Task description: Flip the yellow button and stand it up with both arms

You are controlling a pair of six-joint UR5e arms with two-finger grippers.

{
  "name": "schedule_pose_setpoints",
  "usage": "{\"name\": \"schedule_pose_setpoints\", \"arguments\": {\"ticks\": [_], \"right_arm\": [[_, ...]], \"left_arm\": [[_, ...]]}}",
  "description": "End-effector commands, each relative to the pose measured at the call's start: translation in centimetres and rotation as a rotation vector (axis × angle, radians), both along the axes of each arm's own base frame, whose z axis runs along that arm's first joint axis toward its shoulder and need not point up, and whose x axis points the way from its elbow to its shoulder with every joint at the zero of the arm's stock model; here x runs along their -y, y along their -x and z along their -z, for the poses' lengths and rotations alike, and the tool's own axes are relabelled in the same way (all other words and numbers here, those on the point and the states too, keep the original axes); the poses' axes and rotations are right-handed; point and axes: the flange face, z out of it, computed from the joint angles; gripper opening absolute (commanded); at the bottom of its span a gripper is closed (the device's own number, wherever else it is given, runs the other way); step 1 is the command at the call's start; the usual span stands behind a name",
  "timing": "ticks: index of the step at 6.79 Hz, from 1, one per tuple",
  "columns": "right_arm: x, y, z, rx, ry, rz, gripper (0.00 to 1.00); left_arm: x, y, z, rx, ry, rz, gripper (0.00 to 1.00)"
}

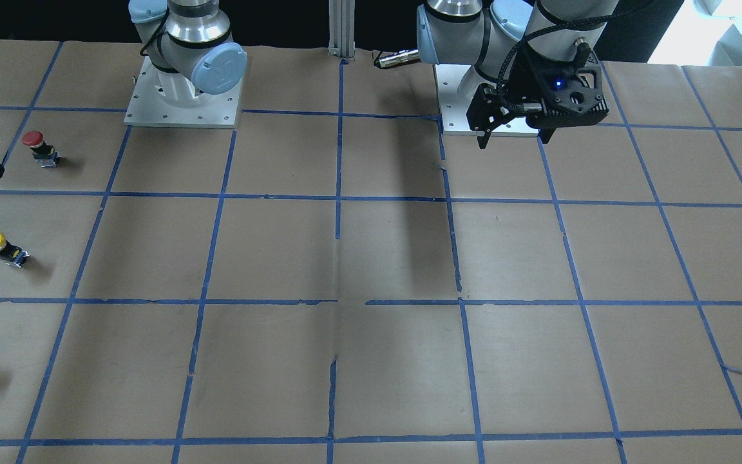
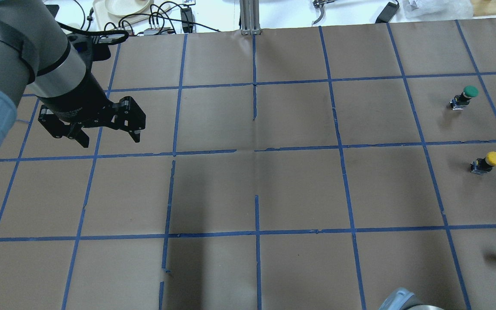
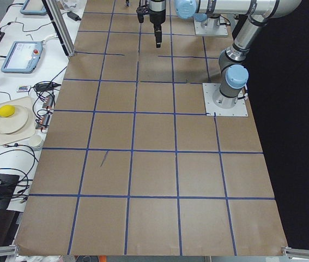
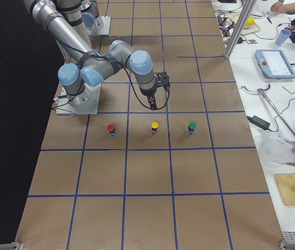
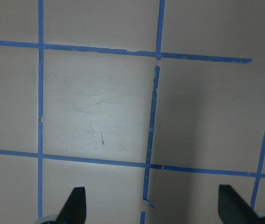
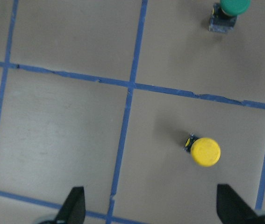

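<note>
Item: yellow button, seemingly upright, ahead of the spread jaws on your right arm; left arm well apart, jaws spread.

Wide gaps from yellow button to red button, green button

Yellow button upright on table, cap up. Right hand hovers near it, fingers spread. Left hand well apart, likewise spread.
</note>
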Motion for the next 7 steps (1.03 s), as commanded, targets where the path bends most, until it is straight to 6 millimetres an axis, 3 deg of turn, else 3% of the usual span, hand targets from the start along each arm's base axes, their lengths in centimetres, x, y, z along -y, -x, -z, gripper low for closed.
{"name": "schedule_pose_setpoints", "arguments": {"ticks": [1,2,3,5,7], "right_arm": [[0.1,-11.7,-8.6,-0.021,-0.14,0.211,1.0],[-1.6,-17.2,-11.0,-0.026,-0.134,0.255,1.0],[-3.4,-21.7,-12.1,-0.031,-0.119,0.258,1.0],[-4.6,-27.7,-10.4,-0.069,-0.15,0.241,1.0],[-4.2,-30.0,-7.2,-0.069,-0.166,0.279,1.0]], "left_arm": [[0.0,0.0,0.0,0.0,-0.001,0.001,1.0],[-0.1,0.0,0.1,0.0,-0.002,0.0,1.0],[-0.1,0.0,0.1,0.0,-0.01,0.001,1.0],[-0.2,0.0,0.1,0.0,-0.009,0.001,1.0],[-0.2,0.0,0.1,0.002,-0.009,0.001,1.0]]}}
